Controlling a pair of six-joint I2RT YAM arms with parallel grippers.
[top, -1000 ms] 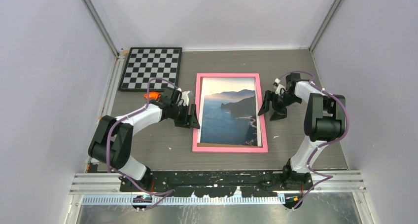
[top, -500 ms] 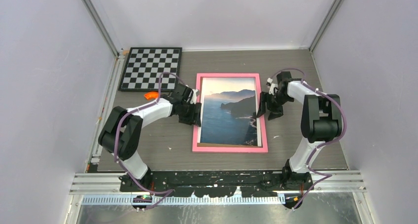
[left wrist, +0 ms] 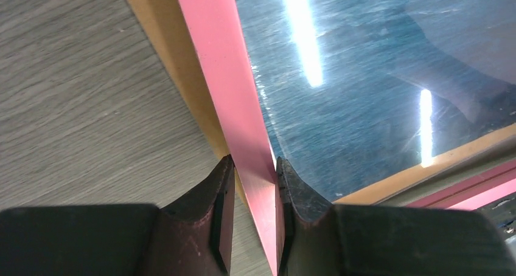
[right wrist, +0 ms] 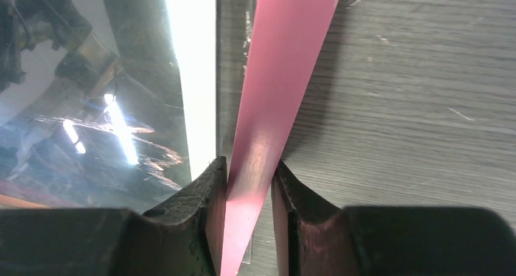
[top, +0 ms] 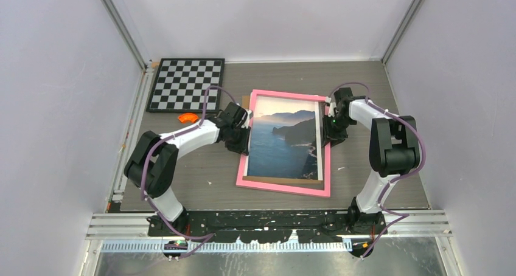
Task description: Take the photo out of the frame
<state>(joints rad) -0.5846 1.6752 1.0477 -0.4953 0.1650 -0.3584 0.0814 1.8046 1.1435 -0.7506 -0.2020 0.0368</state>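
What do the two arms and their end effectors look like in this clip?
Both arms have white tubular links joined by bulky black joint housings. A thin purple cable loops loosely along each, the left arm and the right arm. The left end effector and right end effector each carry two dark, scuffed, wedge-shaped fingers tapering to blunt tips.

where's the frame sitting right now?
Top view: the frame is mid-table, its long pink sides pinched by the left gripper and right gripper; the chessboard lies off its far-left corner.
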